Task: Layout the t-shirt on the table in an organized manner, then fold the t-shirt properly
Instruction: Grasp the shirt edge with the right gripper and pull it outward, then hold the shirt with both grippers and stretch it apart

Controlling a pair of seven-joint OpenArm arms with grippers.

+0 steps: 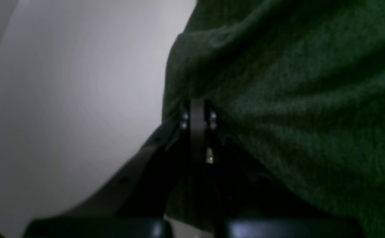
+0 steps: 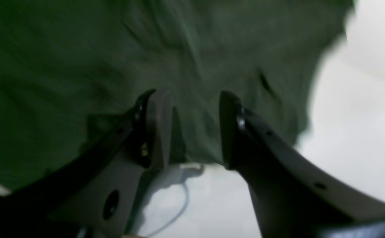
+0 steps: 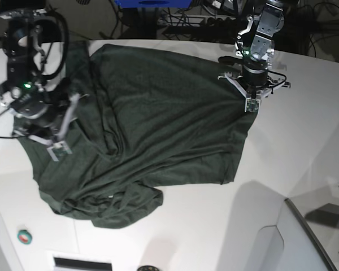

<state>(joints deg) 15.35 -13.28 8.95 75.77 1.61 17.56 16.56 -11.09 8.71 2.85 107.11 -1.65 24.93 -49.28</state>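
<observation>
The dark green t-shirt (image 3: 158, 124) lies spread and wrinkled on the white table (image 3: 305, 141), with bunched folds along its near left hem. My left gripper (image 3: 251, 103) is at the shirt's right edge. In the left wrist view its fingers (image 1: 197, 114) are pressed together on the cloth's edge (image 1: 278, 99), beside bare table (image 1: 63, 99). My right gripper (image 3: 59, 147) is over the shirt's left side. In the right wrist view this gripper (image 2: 191, 102) is open, with the green cloth (image 2: 80, 49) lying beyond the fingers and nothing held between them.
A raised grey-white panel with a dark edge (image 3: 305, 237) stands at the near right. A small red and green button (image 3: 24, 236) sits near the front left. Cables and equipment line the back edge (image 3: 186, 17). A thin pale shadow (image 2: 182, 198) lies on the table below the right gripper.
</observation>
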